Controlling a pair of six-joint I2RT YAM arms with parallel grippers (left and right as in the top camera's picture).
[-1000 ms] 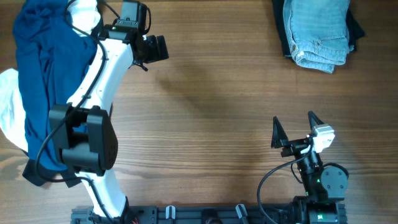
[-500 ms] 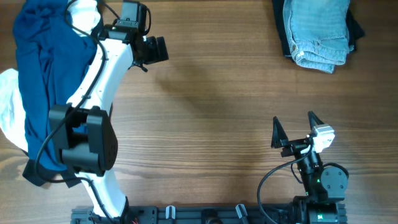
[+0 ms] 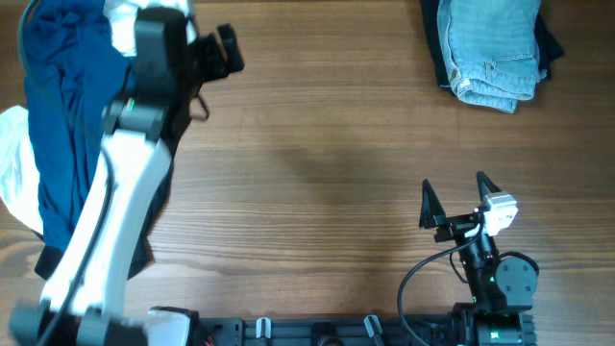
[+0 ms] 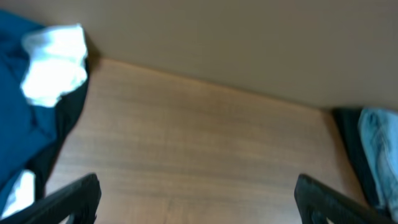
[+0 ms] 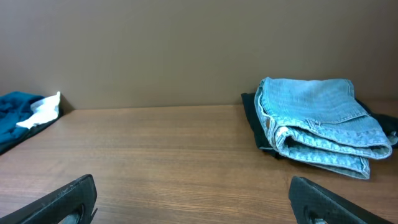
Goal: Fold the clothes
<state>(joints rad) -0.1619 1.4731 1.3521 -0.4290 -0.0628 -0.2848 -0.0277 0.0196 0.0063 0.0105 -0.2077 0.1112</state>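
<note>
Where the wood-grain table (image 3: 327, 144) reaches its far right corner, the pale-blue denim shorts (image 3: 492, 53) lie folded into a thick, round-edged block. The washed cloth is mottled, with raised stitched seams and a rolled fold along the near edge. They rest on a flat dark garment (image 5: 250, 118) whose rim shows past them on both sides. Along the left edge of the table a limp navy garment (image 3: 58, 115) sprawls in long creases over a crumpled white garment (image 3: 12, 163), and a dark scrap (image 3: 48, 264) pokes out at the near end. No writing on the denim can be read at this size. The right gripper (image 3: 454, 192) sits low near the front edge, well apart from the shorts, its two pointed black fingers spread wide with nothing between them. The left gripper (image 4: 198, 198) is blurred in the overhead view, so its shape is hard to judge there. Its own wrist camera shows the dark fingertips at opposite bottom corners, apparently fully spread, over bare wood beside the navy cloth.
</note>
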